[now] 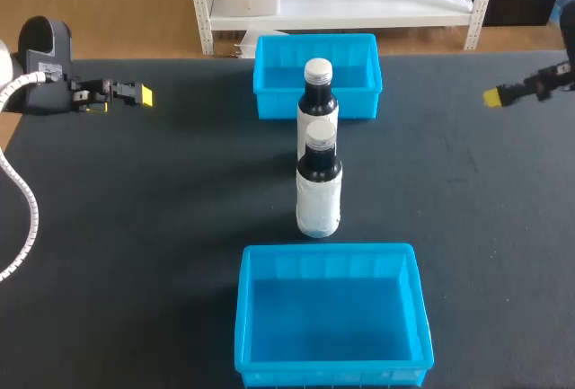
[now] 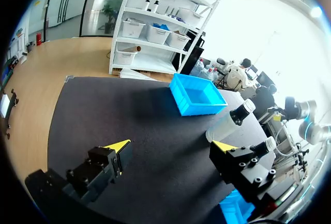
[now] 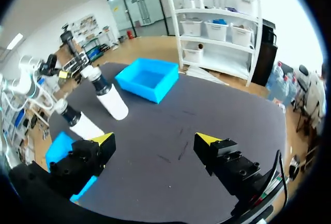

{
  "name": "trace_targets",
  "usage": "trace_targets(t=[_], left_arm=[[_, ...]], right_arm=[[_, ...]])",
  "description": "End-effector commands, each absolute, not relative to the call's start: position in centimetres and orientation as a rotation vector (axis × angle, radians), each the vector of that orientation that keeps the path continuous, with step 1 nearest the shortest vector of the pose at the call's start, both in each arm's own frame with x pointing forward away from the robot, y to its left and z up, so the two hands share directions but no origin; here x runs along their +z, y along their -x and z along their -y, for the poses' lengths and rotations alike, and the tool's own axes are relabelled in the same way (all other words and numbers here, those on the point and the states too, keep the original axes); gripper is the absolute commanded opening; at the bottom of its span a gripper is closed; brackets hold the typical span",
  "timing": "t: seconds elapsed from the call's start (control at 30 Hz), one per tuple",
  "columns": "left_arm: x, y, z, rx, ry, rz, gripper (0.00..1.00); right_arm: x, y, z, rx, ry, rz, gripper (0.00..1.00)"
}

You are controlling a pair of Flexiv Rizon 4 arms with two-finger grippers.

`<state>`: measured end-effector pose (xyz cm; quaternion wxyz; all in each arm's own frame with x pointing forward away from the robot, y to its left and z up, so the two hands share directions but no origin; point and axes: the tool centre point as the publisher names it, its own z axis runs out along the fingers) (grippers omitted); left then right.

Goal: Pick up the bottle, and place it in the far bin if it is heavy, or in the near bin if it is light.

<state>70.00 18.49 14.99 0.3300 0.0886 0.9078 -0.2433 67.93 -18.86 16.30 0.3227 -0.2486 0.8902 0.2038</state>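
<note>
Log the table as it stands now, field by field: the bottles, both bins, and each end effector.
bottles: two, both upright, dark with white caps and white labels
near bottle: on the table between the two bins
far bottle: behind the near one, in front of the far bin
far bin: blue, nothing in it
near bin: blue, nothing in it
left end effector: open, holding nothing, off to the left of the bottles
right end effector: open, holding nothing, off to the right of the bottles
task state: no bottle picked up yet
</note>
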Motion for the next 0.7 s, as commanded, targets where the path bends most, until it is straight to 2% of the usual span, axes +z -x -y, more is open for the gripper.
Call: trace_targets(t=[0.03,0.37,0.7], left_arm=[[15.0,-70.0,-18.5,-0.636,-0.232,-2.374,1.00],[15.0,-70.0,-18.5,-0.636,-0.232,-2.374,1.00],[15.0,-70.0,-18.5,-0.636,-0.232,-2.374,1.00]], right_arm=[[17.0,-68.1,19.8,0.676,1.652,-2.054,1.00],[17.0,-68.1,19.8,0.676,1.652,-2.054,1.00],[15.6,-68.6,14.7,0.560,1.727,-1.741,1.00]])
